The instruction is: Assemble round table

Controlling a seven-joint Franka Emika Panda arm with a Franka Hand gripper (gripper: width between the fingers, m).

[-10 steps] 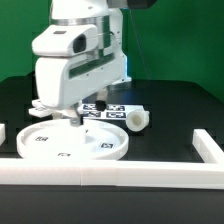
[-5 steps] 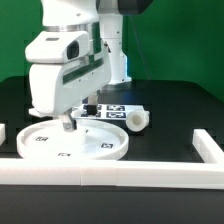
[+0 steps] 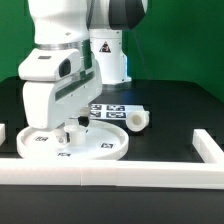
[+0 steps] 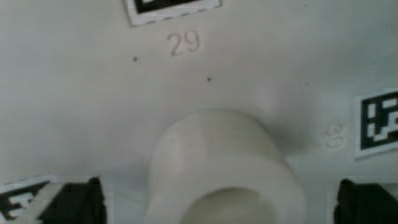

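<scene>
A bulky white robot gripper [image 3: 68, 133] hangs low over a large rimmed round white plastic disc [image 3: 100, 146] on a black table [image 3: 175, 125]. A short thick white cylinder leg [image 3: 136, 120] lies just beside the disc, at its far edge on the exterior view's right.

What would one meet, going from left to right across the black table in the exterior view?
Large white rimmed round plastic disc → short thick white plastic cylinder leg → white straight border rail at the exterior view's right.

Robot lab: black table [image 3: 182, 112], white border rails [image 3: 150, 172], green backdrop [image 3: 185, 40].
</scene>
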